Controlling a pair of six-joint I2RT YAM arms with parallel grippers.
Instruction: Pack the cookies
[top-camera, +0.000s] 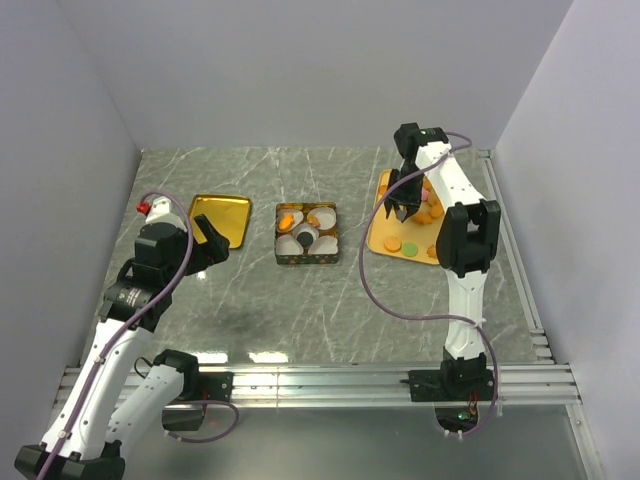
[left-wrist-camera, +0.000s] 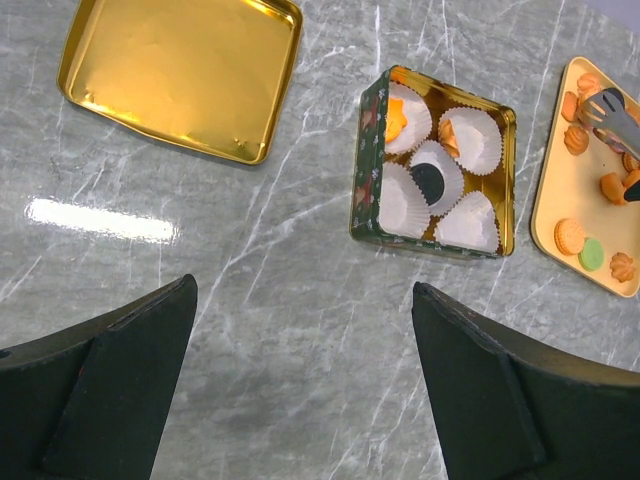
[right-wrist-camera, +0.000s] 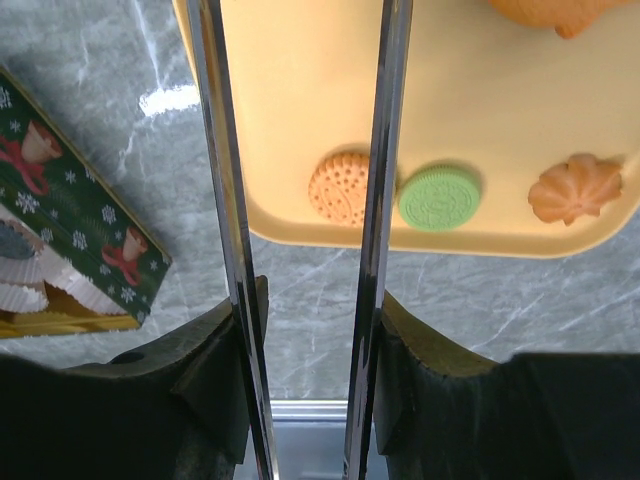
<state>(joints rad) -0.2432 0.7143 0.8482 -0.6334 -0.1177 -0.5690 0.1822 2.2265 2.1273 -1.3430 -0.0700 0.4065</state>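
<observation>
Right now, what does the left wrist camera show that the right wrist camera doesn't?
Only the left wrist view shows the gold tray, the tin's whole inside with its five paper cups, and the open left tool. Only the right wrist view shows the right tool clamped on the metal tongs, and the metal rail bordering the marble table. Both show the tin, the tongs, the yellow tray, the green cookie on it, and the table.
</observation>
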